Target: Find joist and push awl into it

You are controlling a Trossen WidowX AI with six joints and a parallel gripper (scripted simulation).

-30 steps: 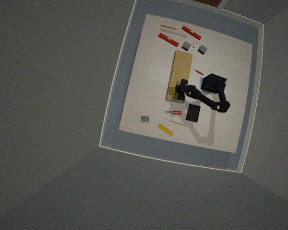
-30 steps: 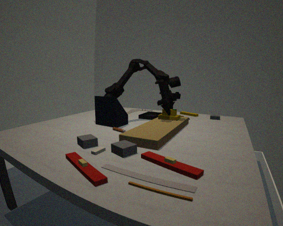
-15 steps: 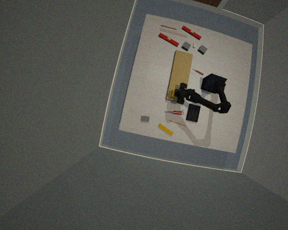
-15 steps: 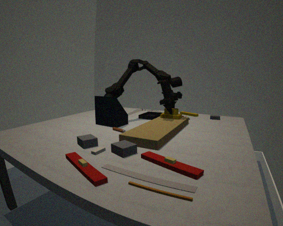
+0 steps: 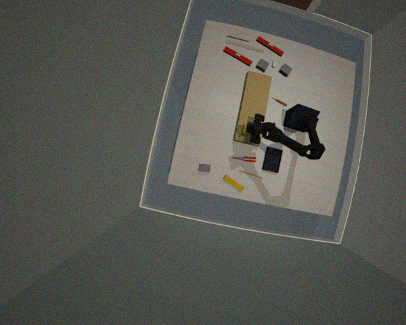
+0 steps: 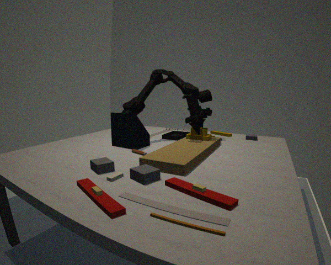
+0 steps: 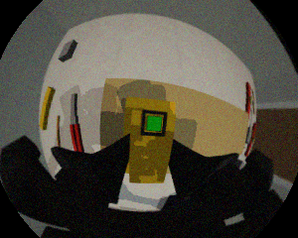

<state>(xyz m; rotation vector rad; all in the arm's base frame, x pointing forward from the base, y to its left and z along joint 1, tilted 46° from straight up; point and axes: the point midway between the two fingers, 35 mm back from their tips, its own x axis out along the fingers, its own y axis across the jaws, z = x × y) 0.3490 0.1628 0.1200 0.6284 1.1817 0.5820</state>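
The yellow stud finder (image 5: 245, 129) (image 6: 198, 137) (image 7: 149, 164) is at the end of the wooden floor panel (image 5: 257, 91) (image 6: 174, 152) (image 7: 214, 124) nearer the tray, on or just above its top. Its square indicator (image 7: 154, 123) shows green in the wrist view. My gripper (image 6: 198, 131) (image 7: 148, 136) is shut on the stud finder, pointing down. The awl (image 5: 280, 101) (image 6: 138, 152), with an orange-brown handle, lies on the table between the panel and the arm's base. The black tray (image 5: 272, 160) (image 6: 174, 134) holds nothing that I can see. The joist is hidden under the panel.
Red-handled pliers (image 5: 248, 159) (image 7: 76, 137), a thin stick (image 5: 250, 174) and a yellow bar (image 5: 233, 183) (image 6: 221, 133) (image 7: 47, 108) lie past the panel's tray end. Grey blocks (image 5: 262, 65) (image 6: 144, 174) and red levels (image 5: 269, 46) (image 6: 201, 194) lie past the other end.
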